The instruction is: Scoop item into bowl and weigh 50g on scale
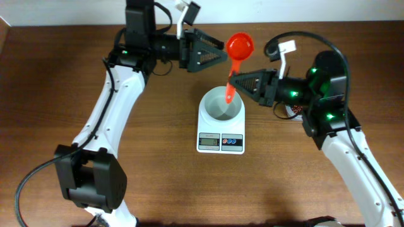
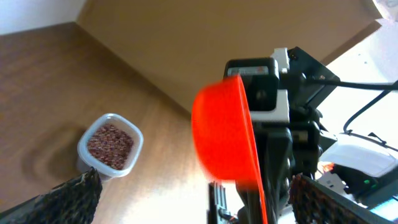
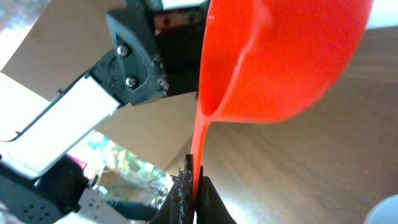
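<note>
Orange-red plastic is what stands out: a scoop [image 1: 240, 45] is held up above the worktop [image 1: 158, 157]. The right end effector [image 1: 232, 81] is clenched tight on the thin handle. In the right wrist view the handle runs down between the two fingers, and the round cup of the scoop is at the top.

The right arm comes in from the bottom right, bends, and reaches left. Its tip is over the right side of the white bowl [image 1: 218, 108].

The left arm comes up from the bottom left, bends near the far edge of the worktop, and reaches right. The left end effector [image 1: 222, 51] has its jaws spread wide and grips nothing. It points at the cup of the scoop and is just beside it.

The bowl sits on the white scale [image 1: 220, 142], in the middle of the worktop between the two arms.

The little red-brown beans [image 2: 111, 140] lie in a clear tub [image 2: 81, 149] on the worktop. The left wrist view shows it, apart from the scoop.
</note>
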Motion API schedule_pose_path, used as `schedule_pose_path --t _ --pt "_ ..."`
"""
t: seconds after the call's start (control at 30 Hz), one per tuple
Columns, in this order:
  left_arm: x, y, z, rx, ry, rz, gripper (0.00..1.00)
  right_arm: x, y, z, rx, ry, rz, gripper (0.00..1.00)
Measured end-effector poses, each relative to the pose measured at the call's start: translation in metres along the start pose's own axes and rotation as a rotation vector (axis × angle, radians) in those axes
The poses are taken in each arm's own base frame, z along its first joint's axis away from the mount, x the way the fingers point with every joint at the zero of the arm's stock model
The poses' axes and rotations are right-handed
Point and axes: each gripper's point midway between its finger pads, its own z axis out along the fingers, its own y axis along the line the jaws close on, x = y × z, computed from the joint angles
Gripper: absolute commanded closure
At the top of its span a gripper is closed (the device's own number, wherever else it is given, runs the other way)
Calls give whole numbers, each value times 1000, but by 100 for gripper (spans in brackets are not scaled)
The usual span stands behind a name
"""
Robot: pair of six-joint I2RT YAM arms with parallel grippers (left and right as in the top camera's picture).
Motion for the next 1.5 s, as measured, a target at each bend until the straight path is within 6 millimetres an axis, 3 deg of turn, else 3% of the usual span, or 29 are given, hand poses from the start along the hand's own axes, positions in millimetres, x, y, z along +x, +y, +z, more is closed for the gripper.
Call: schedule_pose_path --t 0.1,0.23,0.43,0.5,0.53,0.6,0.73,0.83,0.87,0.9,0.97,1.07,1.13,1.27,1.37,1.5 --pt "3 -6 11 22 17 -19 16 10 -4 12 -15 37 17 96" --pt "5 -9 16 31 25 -27 50 15 -15 18 -11 54 39 96" --pt "5 -8 17 25 24 -36 49 1 -5 19 -45 11 -79 96" --pt "5 -8 17 26 24 -36 54 -3 -7 19 -30 -7 -87 96" --pt "5 -8 17 26 24 -37 61 -4 -9 19 -20 -17 -87 96" --pt "5 -9 17 33 26 -37 85 -9 -13 19 6 -40 -90 96" --pt "8 -18 18 76 43 -52 100 -18 -22 18 50 -85 -101 96" --pt "8 -18 18 79 44 -60 100 -18 -21 18 49 -87 -105 96" --pt "8 -19 18 80 45 -63 100 -18 -21 18 49 -87 -105 89" --pt "8 -18 18 79 45 -63 100 -19 -21 18 48 -88 -107 75" --pt "8 -19 18 81 45 -62 100 -19 -21 18 50 -91 -111 59" --pt "7 -18 18 75 42 -60 100 -19 -20 18 48 -90 -115 52" --pt "4 -12 15 43 28 -87 100 -20 -21 15 43 -87 -112 41" --pt "-10 22 -9 -122 -68 -297 100 -18 -23 5 25 -65 -96 38" --pt "-21 54 -33 -262 -205 -601 100 -5 -27 5 19 -13 -21 39" --pt "-23 64 -21 -301 -284 -861 100 8 -21 21 15 19 27 38"
